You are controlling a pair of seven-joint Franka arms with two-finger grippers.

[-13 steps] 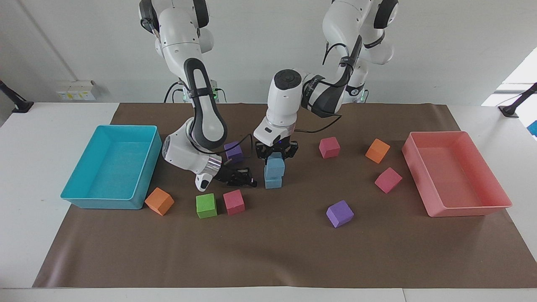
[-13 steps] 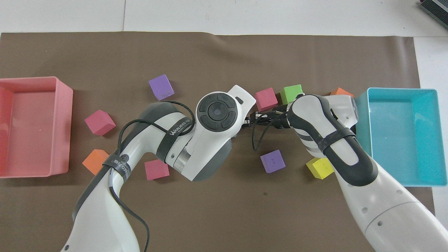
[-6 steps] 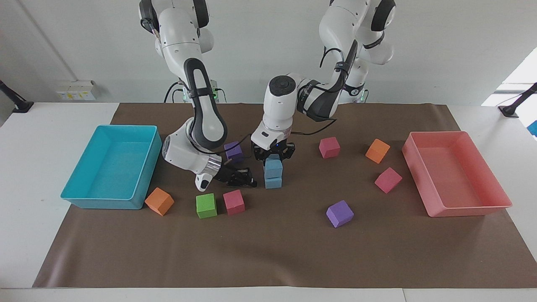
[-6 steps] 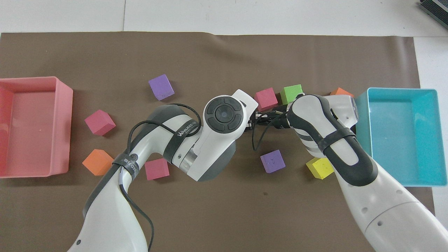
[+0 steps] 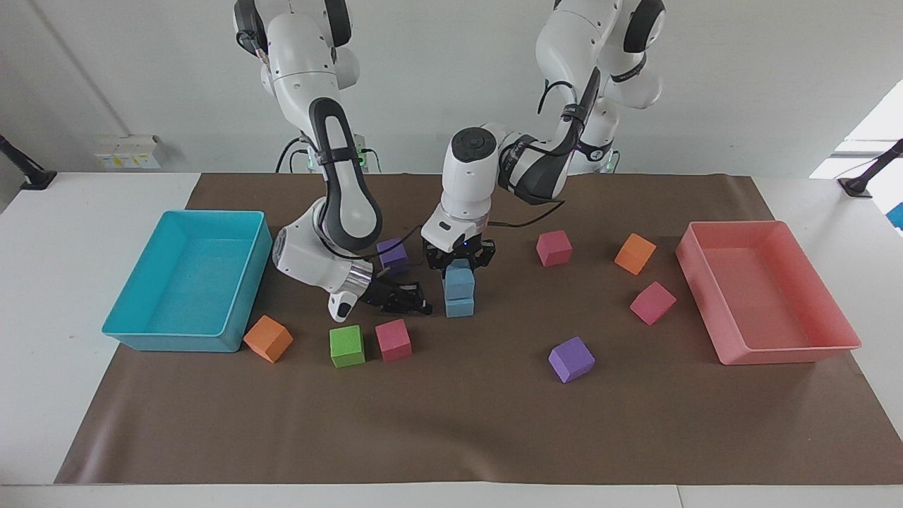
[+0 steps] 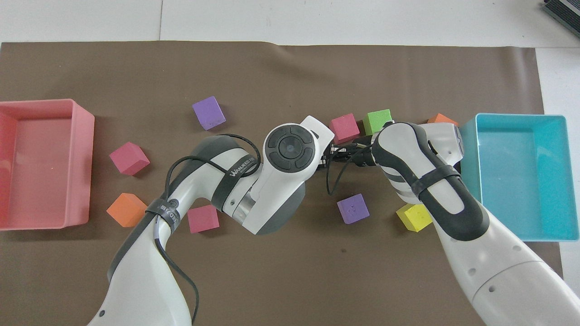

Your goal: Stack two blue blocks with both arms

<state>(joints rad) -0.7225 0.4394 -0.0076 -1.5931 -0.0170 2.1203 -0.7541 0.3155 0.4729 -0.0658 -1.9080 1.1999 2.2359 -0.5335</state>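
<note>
Directly under left gripper (image 5: pixel 459 262), upper blue block (image 5: pixel 460 279) tops lower blue block (image 5: pixel 459 306)

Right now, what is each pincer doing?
Left pincer: closed on the top blue block.
Right pincer: beside the stack, holding nothing; open or closed cannot be told.

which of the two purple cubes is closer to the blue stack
The purple cube beside the right arm, nearer the robots than the blue stack. The other purple cube lies alone, farther from the robots, toward the pink tray.
</note>
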